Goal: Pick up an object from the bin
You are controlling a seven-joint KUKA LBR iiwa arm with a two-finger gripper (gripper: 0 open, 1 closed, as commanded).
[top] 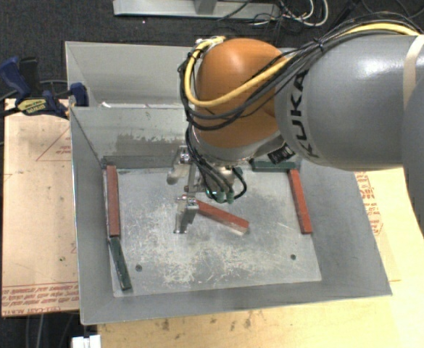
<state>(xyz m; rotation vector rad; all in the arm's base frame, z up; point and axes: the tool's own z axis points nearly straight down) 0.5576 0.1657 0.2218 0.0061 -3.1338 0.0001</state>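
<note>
Plainly lettered KUKA on my arm (pixel 364 100), I hang my pincer (pixel 185 212) low at mid-bin (pixel 88 194), cannot tell how wide it stands, and the red bar (pixel 225 217) lies flat just beside it, toward the view's right.

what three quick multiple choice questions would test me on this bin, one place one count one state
1. Where in the bin is the hand? A middle B front-left corner C far-right corner
2. How many red-brown sticks lie in it? A one B three C five
3. How does the middle stick lie? A flat, slanted B upright C leaning on a wall

1 A, it hangs over the floor's middle; 2 B, left stick, right stick, middle stick; 3 A, flat on the floor beside the hand.
</note>
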